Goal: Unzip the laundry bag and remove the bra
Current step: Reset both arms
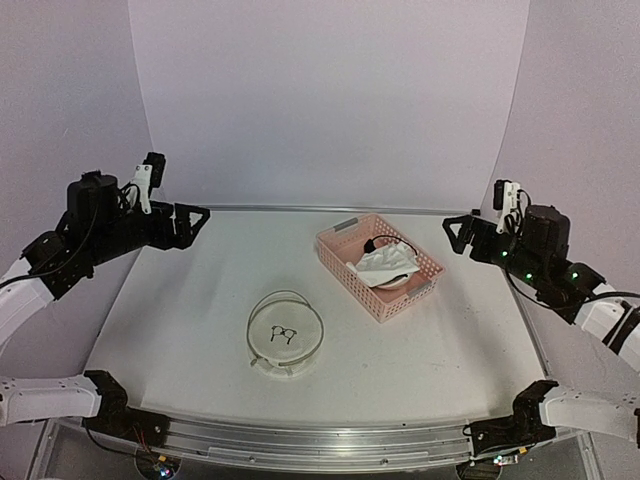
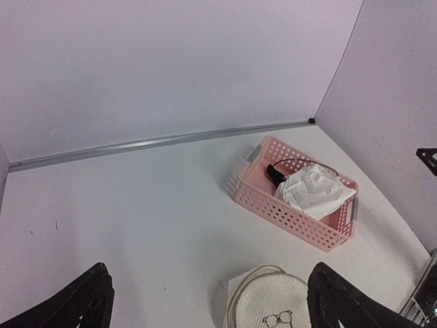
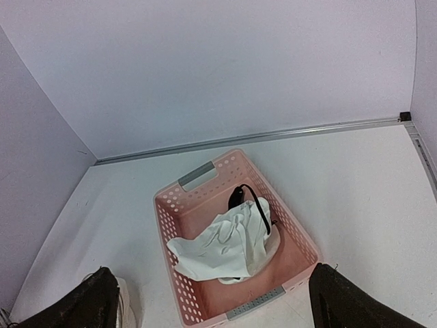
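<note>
The laundry bag, a round white mesh pouch with a small black drawing, lies flat on the table in front of the arms; its top also shows low in the left wrist view. Crumpled white fabric and a black item with a thin cord lie inside the pink basket, seen too in both wrist views. My left gripper hangs open above the table's far left, holding nothing. Over the far right, my right gripper is also open and holds nothing, looking down at the basket.
The pink lattice basket with grey handles stands right of centre, angled. Lilac walls close off the back and both sides. A metal strip runs along the table's far edge.
</note>
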You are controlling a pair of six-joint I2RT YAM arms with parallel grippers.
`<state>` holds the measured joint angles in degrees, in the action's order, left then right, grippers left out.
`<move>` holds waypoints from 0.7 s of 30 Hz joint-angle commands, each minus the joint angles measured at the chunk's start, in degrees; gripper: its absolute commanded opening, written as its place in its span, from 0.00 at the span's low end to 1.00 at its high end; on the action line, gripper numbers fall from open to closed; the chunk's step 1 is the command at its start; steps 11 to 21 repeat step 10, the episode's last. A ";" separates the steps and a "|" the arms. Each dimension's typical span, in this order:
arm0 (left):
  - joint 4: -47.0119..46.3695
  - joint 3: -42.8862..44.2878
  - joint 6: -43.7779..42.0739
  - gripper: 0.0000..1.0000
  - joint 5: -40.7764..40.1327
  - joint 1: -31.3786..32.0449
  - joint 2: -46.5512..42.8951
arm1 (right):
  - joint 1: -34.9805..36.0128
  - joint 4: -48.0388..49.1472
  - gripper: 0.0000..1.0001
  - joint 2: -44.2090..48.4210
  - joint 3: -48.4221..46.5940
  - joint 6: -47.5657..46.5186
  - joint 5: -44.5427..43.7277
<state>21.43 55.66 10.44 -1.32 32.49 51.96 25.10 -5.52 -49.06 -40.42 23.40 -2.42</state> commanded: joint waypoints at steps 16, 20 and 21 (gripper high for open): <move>-7.55 -2.20 -0.51 0.99 1.15 -0.32 -3.35 | 0.07 2.37 0.98 0.00 -1.57 -0.19 5.31; -7.55 -2.20 -0.51 0.99 1.15 -0.32 -3.35 | 0.07 2.37 0.98 0.00 -1.57 -0.19 5.31; -7.55 -2.20 -0.51 0.99 1.15 -0.32 -3.35 | 0.07 2.37 0.98 0.00 -1.57 -0.19 5.31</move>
